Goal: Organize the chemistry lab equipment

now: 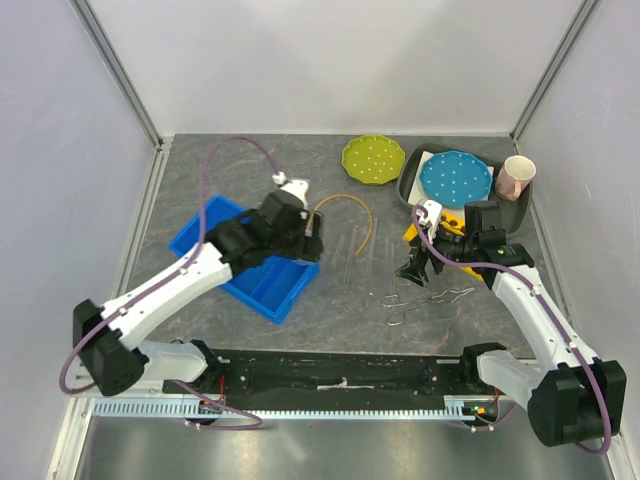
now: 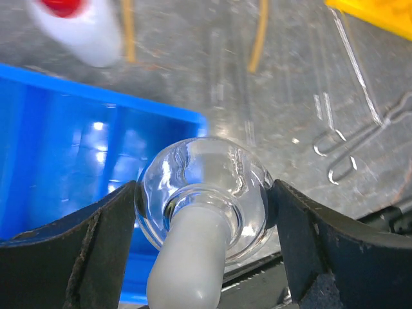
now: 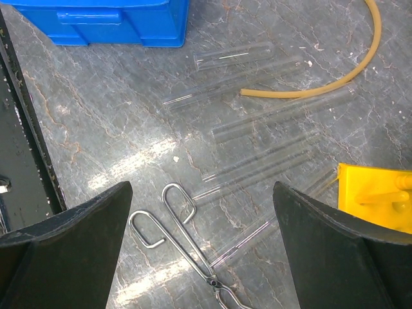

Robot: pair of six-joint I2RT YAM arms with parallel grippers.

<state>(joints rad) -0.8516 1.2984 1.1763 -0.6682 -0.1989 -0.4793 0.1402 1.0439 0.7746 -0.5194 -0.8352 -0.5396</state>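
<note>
A grey marbled table (image 1: 340, 305) carries everything. On its left part lies a blue rectangular plastic bin (image 1: 275, 285), with the left arm reaching across it. At the far right stands a dark grey tray (image 1: 408, 186) holding a blue white-dotted plate (image 1: 455, 178), with a pink paper cup (image 1: 517, 177) at the tray's right end and a green dotted plate (image 1: 373, 158) just beside its left end.

The left gripper (image 2: 205, 215) is closed on a round clear glass flask with a white stopper (image 2: 206, 183). A finger presses each side of the bulb, and the stopper points toward the camera. In the left wrist view the flask hangs over the bin's corner.

The right gripper (image 3: 199, 193) hovers with its jaws spread wide and nothing between them, above bare table near the middle.

Below it lie the metal wire tongs (image 1: 425, 303), flat on the table. Several thin clear glass tubes (image 3: 235, 56) lie scattered between the tongs and the bin. A curved tan rubber tube (image 3: 302, 94) lies among their far ends. A yellow plastic rack (image 3: 373, 193) sits just beside the tubes.

A small white squeeze bottle with a red nozzle cap (image 2: 84, 32) lies on the table beyond the bin, blurred in the left wrist view.
</note>
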